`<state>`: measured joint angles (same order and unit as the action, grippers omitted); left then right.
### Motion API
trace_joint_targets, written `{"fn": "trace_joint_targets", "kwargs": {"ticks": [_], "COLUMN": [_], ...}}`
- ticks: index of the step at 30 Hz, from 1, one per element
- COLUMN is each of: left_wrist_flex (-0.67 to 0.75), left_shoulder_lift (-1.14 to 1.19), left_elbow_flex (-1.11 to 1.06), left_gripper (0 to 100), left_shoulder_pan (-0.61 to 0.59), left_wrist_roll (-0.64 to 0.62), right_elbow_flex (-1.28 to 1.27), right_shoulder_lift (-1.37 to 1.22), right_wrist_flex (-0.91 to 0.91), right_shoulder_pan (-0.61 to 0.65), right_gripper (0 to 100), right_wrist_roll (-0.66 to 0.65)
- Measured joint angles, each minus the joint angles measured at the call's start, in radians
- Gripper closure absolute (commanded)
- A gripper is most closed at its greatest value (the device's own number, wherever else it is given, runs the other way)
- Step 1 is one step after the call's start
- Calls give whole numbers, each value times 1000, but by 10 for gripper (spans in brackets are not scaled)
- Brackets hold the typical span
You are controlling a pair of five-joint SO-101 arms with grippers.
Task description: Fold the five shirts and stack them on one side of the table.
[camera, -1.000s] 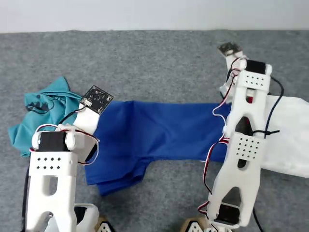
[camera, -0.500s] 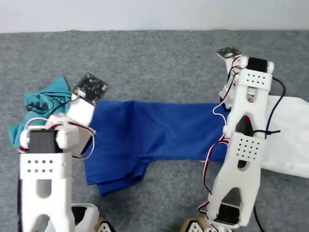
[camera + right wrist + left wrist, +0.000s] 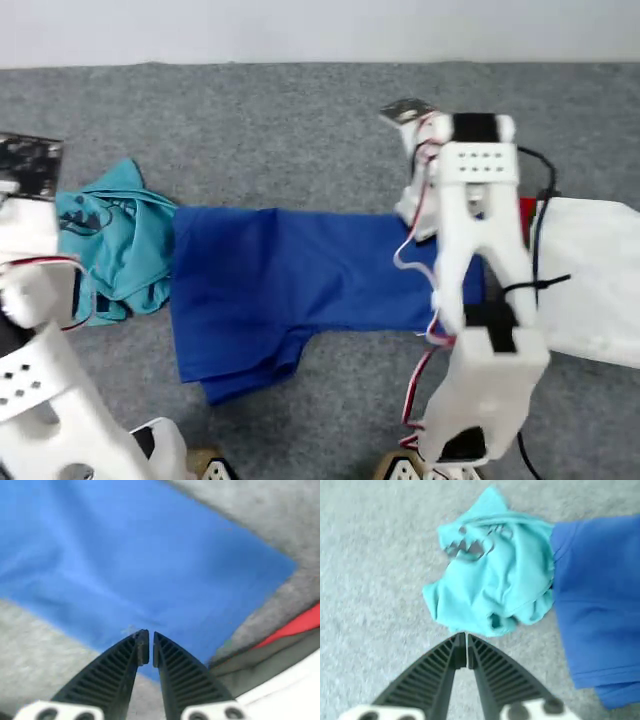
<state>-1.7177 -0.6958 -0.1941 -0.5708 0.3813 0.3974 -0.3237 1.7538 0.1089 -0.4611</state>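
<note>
Lab bench — grey felt table (image 3: 300,120), white wall (image 3: 300,30).

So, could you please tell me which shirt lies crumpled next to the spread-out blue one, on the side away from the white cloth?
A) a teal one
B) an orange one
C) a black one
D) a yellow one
A: the teal shirt lies bunched up right against the edge of the blue shirt, at the end opposite the white cloth.
</note>
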Motion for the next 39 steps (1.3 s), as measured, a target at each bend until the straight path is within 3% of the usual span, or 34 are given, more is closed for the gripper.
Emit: {"fn": "trace_joint_targets", "kwargs": {"ticks": [6,12,18,21,27,31,39], "left_wrist_flex": [-15,-17,-17,-17,-17,-17,-17], "left_shoulder_lift": [0,0,0,0,0,0,0], "left_elbow_flex": [0,0,-28,-34,-37,-37,-129], "left_gripper": [985,985,985,985,985,985,985], "left_shoulder_pan": [-107,-195,-210,-210,-210,-229,-385], "left_wrist_roll": [52,147,229,236,238,238,334], "right_elbow_flex": [-221,-368,-396,-400,-400,-400,-400], "right_shoulder_lift": [195,239,241,241,190,155,149], "right_wrist_flex": [0,0,0,-21,-52,-84,-204], "right_shoulder_pan": [203,414,606,687,752,783,891], "right_gripper": [963,838,919,914,784,782,780], "right_wrist_roll": [49,91,92,92,58,-2,-49]}}
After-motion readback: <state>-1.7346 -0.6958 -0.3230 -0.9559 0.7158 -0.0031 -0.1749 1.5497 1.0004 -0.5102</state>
